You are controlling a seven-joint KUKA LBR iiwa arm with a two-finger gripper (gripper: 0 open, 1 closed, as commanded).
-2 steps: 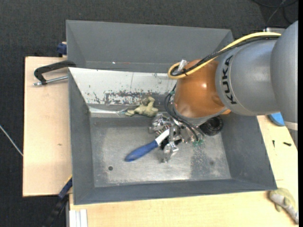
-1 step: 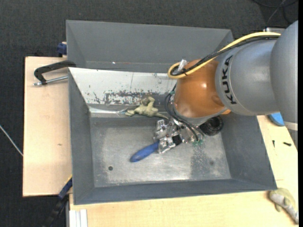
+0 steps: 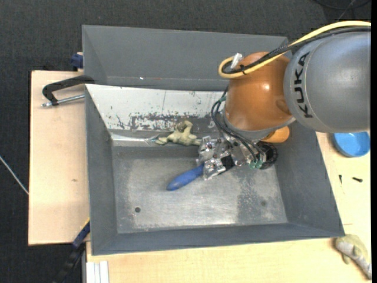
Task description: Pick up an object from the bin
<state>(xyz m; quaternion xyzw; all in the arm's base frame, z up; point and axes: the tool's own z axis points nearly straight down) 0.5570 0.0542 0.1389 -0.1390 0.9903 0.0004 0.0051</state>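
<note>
- We see the grey arm (image 3: 336, 81) reaching in over the right edge of the bin (image 3: 177, 214), across its far right corner.
- Its orange wrist cover (image 3: 256, 96) sits below, with dark cables (image 3: 221, 118) looping down one side.
- The gripper (image 3: 213, 158) angles down-left, low over the floor near the back wall.

Bin (image 3: 99, 175) floor, near centre: elongated handle-like object (image 3: 184, 180) lies slanted, its right end at the pincer (image 3: 212, 163). Small limbed figure (image 3: 179, 135) lies behind it, against the back wall. Rounded object (image 3: 281, 135) sits right of the pincer, partly under the arm (image 3: 330, 81).
</note>
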